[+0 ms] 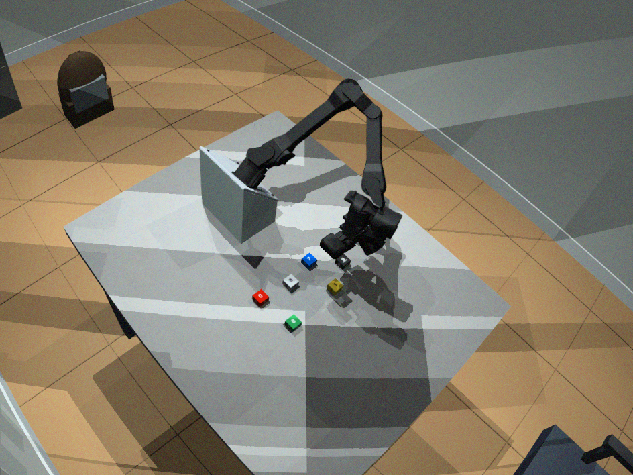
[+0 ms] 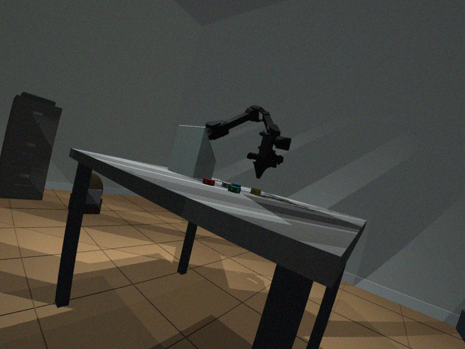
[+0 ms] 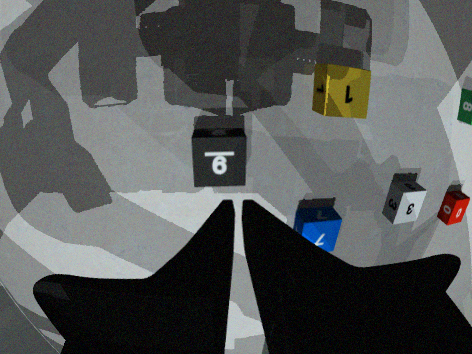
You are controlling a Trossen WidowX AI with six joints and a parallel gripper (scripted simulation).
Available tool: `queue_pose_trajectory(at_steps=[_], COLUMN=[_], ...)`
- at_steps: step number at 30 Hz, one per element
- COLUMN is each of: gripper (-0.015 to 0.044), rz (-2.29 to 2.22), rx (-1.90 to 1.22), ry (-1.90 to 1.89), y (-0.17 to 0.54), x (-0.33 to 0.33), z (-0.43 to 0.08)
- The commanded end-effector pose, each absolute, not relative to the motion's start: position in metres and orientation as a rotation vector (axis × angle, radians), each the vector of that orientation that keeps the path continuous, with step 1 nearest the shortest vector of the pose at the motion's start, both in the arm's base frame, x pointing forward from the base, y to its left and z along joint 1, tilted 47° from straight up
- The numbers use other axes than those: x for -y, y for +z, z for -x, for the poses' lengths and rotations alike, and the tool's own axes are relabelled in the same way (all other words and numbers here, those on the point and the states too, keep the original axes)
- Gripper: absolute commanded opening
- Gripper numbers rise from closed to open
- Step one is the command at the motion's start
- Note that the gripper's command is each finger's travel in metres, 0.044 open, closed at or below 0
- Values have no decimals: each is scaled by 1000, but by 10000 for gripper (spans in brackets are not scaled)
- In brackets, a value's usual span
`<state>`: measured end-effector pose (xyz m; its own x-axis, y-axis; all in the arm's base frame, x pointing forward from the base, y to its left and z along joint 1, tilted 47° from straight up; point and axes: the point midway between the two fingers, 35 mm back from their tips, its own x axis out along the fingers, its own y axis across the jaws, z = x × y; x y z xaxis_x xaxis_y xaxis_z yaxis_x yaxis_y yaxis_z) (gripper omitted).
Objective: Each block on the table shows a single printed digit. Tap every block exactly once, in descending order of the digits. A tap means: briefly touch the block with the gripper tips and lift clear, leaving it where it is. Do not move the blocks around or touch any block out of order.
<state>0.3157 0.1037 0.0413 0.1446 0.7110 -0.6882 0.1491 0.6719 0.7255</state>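
Observation:
My gripper (image 2: 257, 176) (image 3: 237, 209) is shut and empty, its tips raised above the table. In the wrist view the black block (image 1: 342, 261) (image 3: 219, 167) lies just beyond the tips; its digit looks like an upside-down 9, with the bar above it. The blue 7 block (image 1: 308, 259) (image 3: 320, 229) is partly behind the right finger. The green 8 block (image 1: 292, 322) (image 2: 234, 189) (image 3: 466, 107), white 3 block (image 1: 290, 282) (image 3: 410, 205), yellow 1 block (image 1: 334, 286) (image 2: 255, 191) (image 3: 350, 95) and red 0 block (image 1: 260, 296) (image 2: 208, 181) (image 3: 455, 207) stand apart.
The blocks lie on the grey table (image 1: 204, 347) (image 2: 150, 184). The arm rises from a pale box-like base (image 1: 219, 199) (image 2: 187, 150) behind them. Arm shadows fall across the table around the black and yellow blocks.

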Motion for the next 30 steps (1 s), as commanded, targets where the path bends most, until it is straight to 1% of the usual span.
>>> queue_pose_trajectory(at_steps=[1,4,10,17,25,27,30], gripper=[20,20,20,20,20,20,20], rz=[-779,-773,-770,-749,-757,-761,-762], rx=[-1376,-1370,-1371,-1383,-1376,-1370,-1370], ry=[481,492,485,435,471,482,484], y=[74,82,77,9,-81,-96,-98], x=[-74,-65,-58,21,102,112,114], z=[-312,-309,-314,-341,-335,-331,-330])
